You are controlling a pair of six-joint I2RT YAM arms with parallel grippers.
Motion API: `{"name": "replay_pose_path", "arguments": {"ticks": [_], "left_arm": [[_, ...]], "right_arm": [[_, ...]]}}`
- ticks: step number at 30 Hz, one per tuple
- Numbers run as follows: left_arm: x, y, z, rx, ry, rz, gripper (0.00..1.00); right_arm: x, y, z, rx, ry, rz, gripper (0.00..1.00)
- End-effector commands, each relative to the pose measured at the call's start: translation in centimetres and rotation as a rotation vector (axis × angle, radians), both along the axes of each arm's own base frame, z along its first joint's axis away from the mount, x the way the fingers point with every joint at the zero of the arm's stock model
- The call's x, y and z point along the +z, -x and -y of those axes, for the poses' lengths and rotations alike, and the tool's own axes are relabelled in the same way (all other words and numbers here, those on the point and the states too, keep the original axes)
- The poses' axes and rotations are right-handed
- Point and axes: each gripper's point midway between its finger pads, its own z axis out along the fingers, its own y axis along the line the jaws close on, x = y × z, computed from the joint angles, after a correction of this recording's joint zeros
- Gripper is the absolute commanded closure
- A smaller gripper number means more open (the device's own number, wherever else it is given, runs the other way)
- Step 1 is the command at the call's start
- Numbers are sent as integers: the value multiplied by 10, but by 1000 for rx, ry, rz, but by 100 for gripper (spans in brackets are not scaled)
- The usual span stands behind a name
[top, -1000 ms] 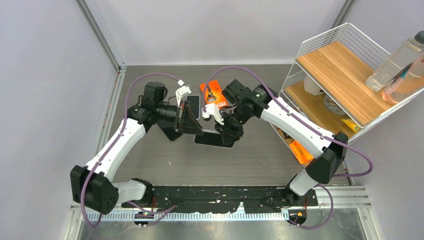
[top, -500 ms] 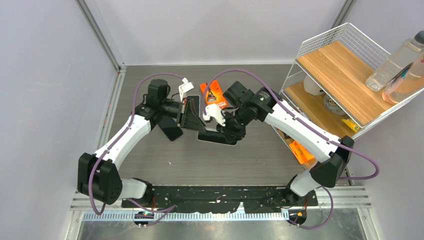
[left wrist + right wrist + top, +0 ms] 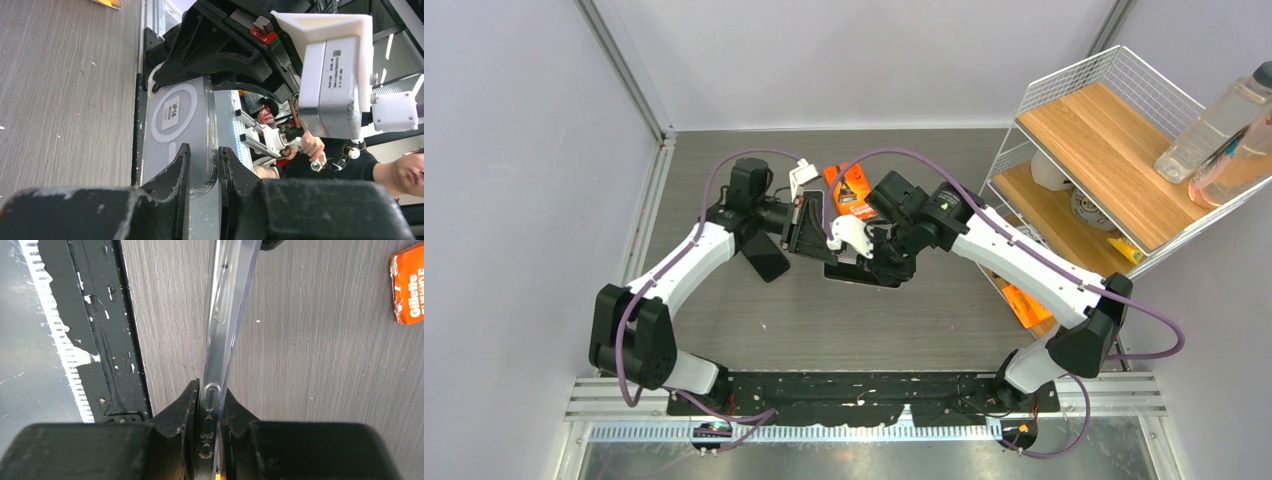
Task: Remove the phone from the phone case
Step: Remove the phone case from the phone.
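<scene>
left gripper (image 3: 202,156): clenched on the thin rim of the clear case (image 3: 175,122), at one end of it; this pinch has not been altered in the last second.
right gripper (image 3: 210,390): clamped across the side edge where the buttons are seen; this pinch has not been altered either.
phone (image 3: 810,214): carried between the two grippers above the table (image 3: 325,370), near the orange pack (image 3: 409,287); it is judged to be seated in the case, since no gap is seen along the edge.
change: the left arm has been swung inward and its wrist turned, and the right wrist has been brought closer; the phone has been tipped to a steeper tilt.
meaning: only the pose has been reset, so nothing has been freed yet. the extraction is judged not to have begun.
next: a peel of the rim away from the phone is called for, with the other side held firm.
risk: both pinches are narrow, so a slip of the case could be caused by a hard twist.
unclear: whether the right fingers bear on the phone itself or only on the case wall cannot be told.
</scene>
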Motion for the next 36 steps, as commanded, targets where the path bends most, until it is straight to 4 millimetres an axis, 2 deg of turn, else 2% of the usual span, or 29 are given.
{"name": "replay_pose_path", "arguments": {"ticks": [1,18,36], "left_arm": [[-3,-28,9,88,-44,-10,100],[-24,-42,16,105,-77,-28,100],[-49,-48,12,125,-206,145,100]], "right_arm": [[42,15,-42,197,-209,135,95],[44,18,-43,223,-197,186,95],[43,24,-38,246,-202,177,95]]}}
